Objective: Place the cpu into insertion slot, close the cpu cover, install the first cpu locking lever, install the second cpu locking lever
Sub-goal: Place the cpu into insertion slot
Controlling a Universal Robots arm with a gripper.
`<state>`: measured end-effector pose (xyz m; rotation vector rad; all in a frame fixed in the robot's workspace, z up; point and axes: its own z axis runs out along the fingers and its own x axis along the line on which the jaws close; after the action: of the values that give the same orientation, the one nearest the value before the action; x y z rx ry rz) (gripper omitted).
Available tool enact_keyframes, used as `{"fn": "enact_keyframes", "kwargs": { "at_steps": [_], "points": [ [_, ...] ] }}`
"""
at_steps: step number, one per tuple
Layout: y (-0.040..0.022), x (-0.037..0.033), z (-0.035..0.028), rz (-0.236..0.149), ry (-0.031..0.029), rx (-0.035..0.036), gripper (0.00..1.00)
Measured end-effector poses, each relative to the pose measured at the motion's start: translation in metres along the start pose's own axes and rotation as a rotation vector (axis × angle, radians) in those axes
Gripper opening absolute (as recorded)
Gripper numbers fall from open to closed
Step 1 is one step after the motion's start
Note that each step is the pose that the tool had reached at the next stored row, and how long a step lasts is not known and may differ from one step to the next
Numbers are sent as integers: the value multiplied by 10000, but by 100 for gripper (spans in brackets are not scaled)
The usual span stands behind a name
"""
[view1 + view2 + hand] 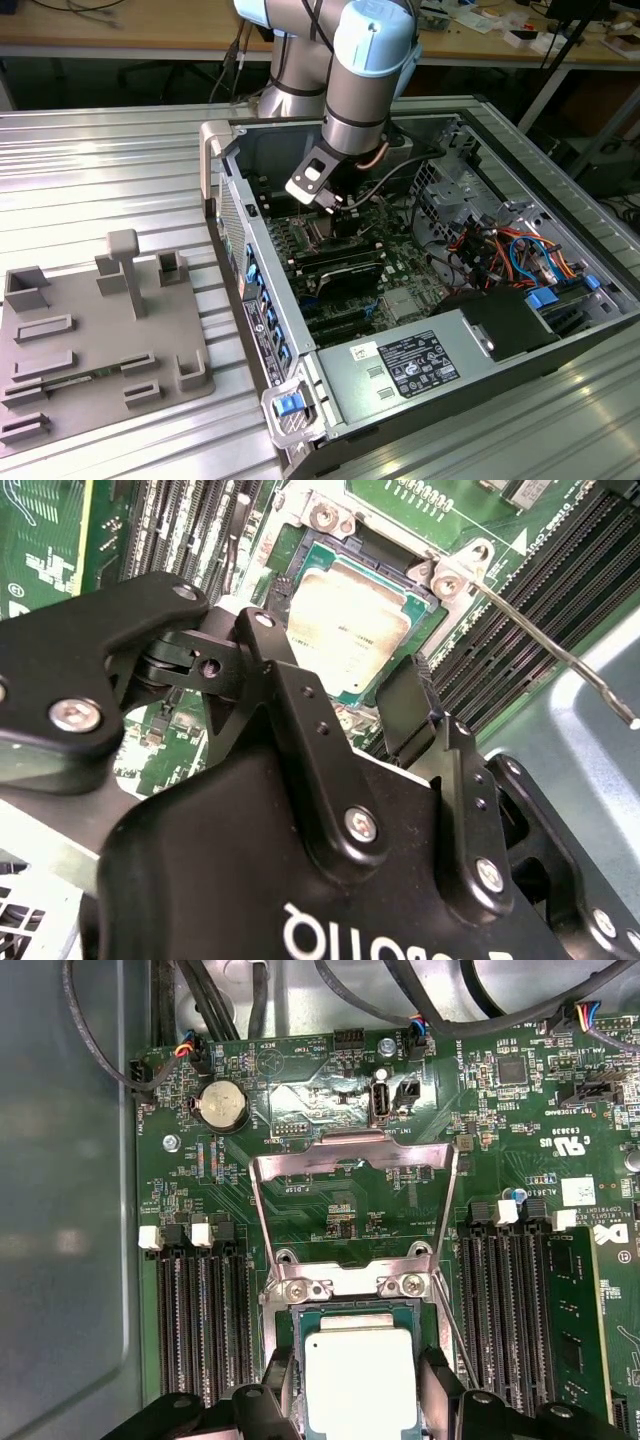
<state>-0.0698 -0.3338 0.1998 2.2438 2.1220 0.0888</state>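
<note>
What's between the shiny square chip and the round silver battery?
In the first wrist view, the cpu cover, flipped open, lies between the cpu and the battery.

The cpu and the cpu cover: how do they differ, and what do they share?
The cpu is a solid plate; the cpu cover is a frame with an open middle. The cpu lies in the insertion slot; the cpu cover is swung open. Both are silvery.

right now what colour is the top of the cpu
Pale silver-grey metal; the cpu shows best in the first wrist view.
</note>
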Motion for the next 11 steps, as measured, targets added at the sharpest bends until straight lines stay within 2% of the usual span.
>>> {"fn": "enact_keyframes", "kwargs": {
  "at_steps": [8, 9, 10, 11],
  "points": [
    [0, 0, 1, 0, 0, 0, 62],
    [0, 0, 1, 0, 1, 0, 68],
    [0, 0, 1, 0, 1, 0, 68],
    [0, 0, 2, 0, 0, 0, 75]
  ]
}}
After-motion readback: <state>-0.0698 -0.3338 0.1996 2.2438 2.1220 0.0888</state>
